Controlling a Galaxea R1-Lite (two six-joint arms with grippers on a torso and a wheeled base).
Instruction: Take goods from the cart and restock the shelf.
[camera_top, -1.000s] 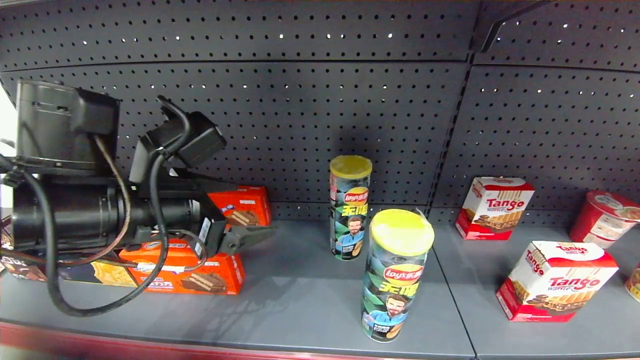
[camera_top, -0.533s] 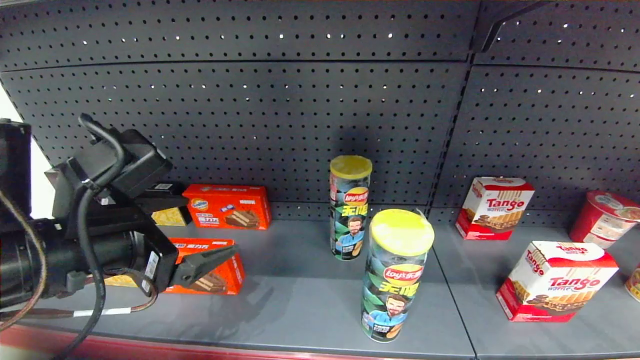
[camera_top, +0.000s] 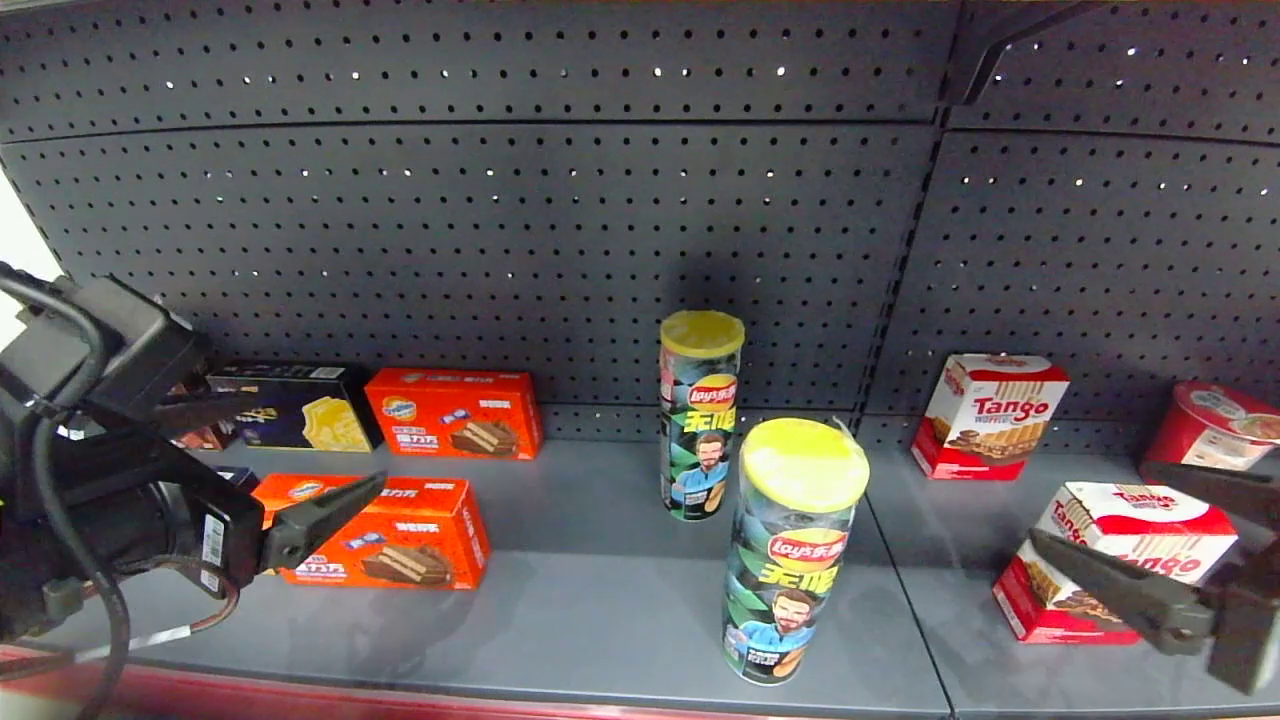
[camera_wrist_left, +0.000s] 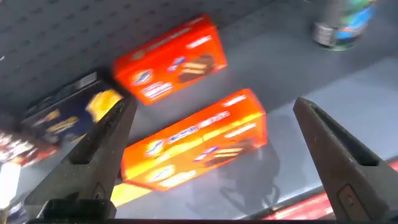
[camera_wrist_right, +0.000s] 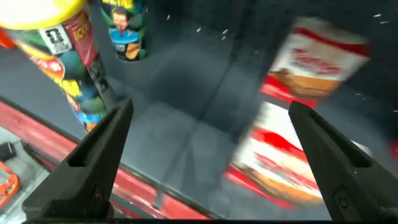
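Count on the shelf: two chip cans, two orange boxes, at least two dark boxes, two red-and-white wafer boxes, one red cup.

- Chip cans: both upright near the middle. The rear can is close to the pegboard back. The front can is near the shelf's red front lip.
- Orange boxes: the rear one is against the back, just beside the rear dark box. The front one lies flat at front left.
- Wafer boxes: the rear one and the front one are on the right section, with the red cup at the far right.

My left gripper is spread wide and empty, low at the left front, with one finger crossing the front orange box. My right gripper is also spread and empty, at the right front edge, with its fingers partly covering the front wafer box.

Open room: a bare stretch of shelf between the front orange box and the cans. The front can crowds the seam between the two shelf sections.
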